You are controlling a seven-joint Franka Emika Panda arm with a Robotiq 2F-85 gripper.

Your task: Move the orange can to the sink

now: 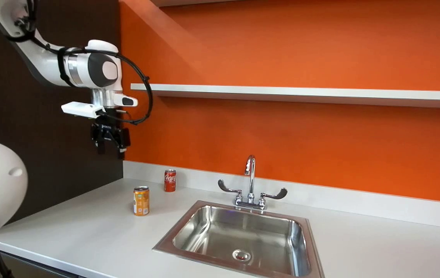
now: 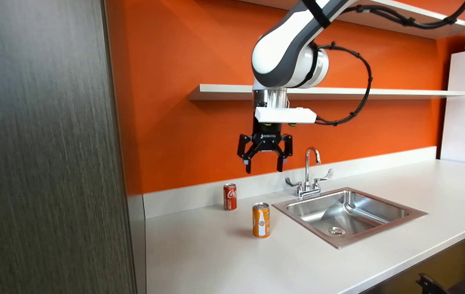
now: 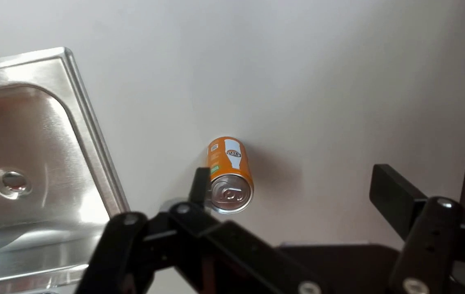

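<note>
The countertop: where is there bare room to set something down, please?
Bare: the countertop beyond the sink, on the side away from the orange can, along the backsplash; also between that can, the dark panel and the front edge. Crowded: behind the sink, where the faucet stands, and between the red can and the backsplash.

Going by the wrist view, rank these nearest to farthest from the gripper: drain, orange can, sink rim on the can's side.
1. Orange can: upright on the counter, lower than the open gripper.
2. Sink rim, can's side: left of the can in that view.
3. Drain: farther left, past that rim.
</note>
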